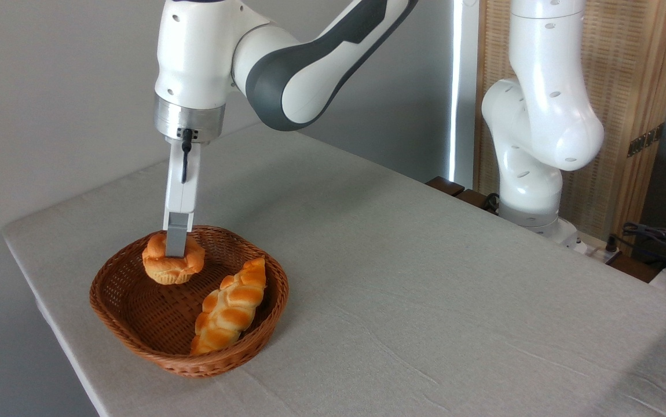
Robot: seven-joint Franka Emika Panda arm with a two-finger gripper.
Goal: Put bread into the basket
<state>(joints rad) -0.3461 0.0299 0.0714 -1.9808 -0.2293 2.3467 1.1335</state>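
Down at the far left of the basket [136, 324], the gripper [175, 250] points down at a tilt with its near finger [176, 234] lying against the top of the bread [172, 265], a round golden-orange bun with a lobed crown. Only this 1 finger shows; the other is behind it or behind the bun, so whether the jaws pinch the bun or merely stand around it cannot be told. The bun sits within the basket's rim at the far left part; whether it rests on the woven floor or hangs just above it is hard to make out. To its right and nearer, a long braided loaf [230, 307] lies slantwise in the same basket, its far end leaning on the right wall, apart from the bun.

A short black cable [185, 159] runs down the white finger mount below the silver wrist flange. The arm [286, 69] rises out of the top edge of the picture, its upper links cut off, and comes down again at the far right to its base [533, 202] beside the table.

The table [425, 278] wears a pale grey-beige cloth, lightly creased, and its near edge is cut off. Behind stands a plain grey wall [49, 87], with a slatted wooden panel [628, 87] at the far right and some dark cables [657, 237] near it.
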